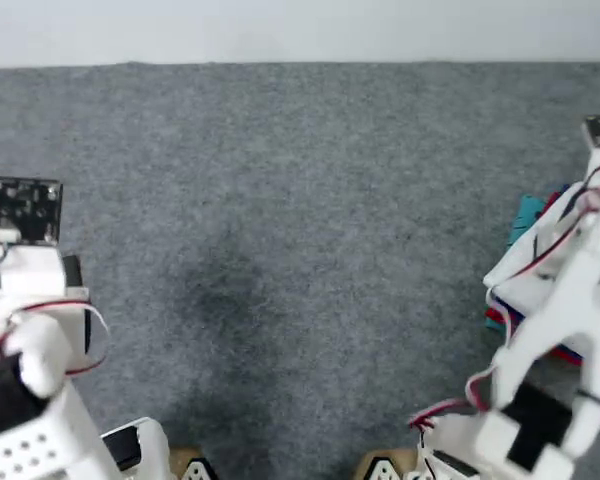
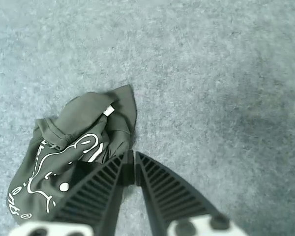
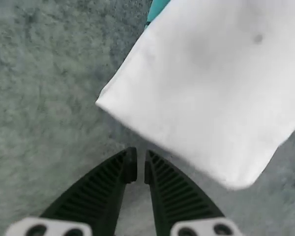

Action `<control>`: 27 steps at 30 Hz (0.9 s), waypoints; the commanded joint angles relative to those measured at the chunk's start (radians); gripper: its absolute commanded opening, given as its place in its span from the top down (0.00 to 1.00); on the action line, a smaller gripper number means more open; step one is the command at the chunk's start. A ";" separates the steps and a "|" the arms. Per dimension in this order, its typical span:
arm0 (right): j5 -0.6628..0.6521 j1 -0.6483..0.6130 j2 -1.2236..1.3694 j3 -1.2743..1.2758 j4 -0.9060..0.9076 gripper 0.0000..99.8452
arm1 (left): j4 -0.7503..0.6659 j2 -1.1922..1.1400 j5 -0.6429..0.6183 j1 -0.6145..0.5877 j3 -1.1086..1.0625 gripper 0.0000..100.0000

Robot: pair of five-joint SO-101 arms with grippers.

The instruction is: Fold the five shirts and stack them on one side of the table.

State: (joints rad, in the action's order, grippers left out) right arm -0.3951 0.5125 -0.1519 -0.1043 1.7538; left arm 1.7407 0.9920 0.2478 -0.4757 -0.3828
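Your left pincer (image 2: 133, 162) is closed with nothing visibly in it, tips at the edge of the crumpled dark shirt (image 2: 73, 147) on the table (image 1: 300, 200). That arm's nearer, so it's the likely pick. Right pincer (image 3: 137, 163) is closed and empty, just beside the white shirt (image 3: 211, 93) topping the stack (image 1: 525, 270).

The table (image 1: 300, 250) is mottled grey. The crumpled shirt (image 2: 73, 147) is dark olive-grey with a white line drawing. On the right, the top shirt (image 3: 211, 88) is plain white, with a teal shirt (image 1: 527, 215) and red and blue edges (image 1: 496, 320) beneath.
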 commanded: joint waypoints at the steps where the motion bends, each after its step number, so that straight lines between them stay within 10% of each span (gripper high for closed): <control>1: 0.098 -0.012 -0.203 0.161 0.041 0.96 | 0.011 0.040 0.008 -0.006 -0.035 0.99; 27: 0.308 -0.013 -1.409 1.114 -0.211 0.96 | -0.365 0.040 0.083 -0.130 -0.410 0.98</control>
State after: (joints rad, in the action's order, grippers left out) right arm -0.0959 0.5048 -1.4807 0.9651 1.5835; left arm 1.4768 1.0242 0.3214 -0.5462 -0.7864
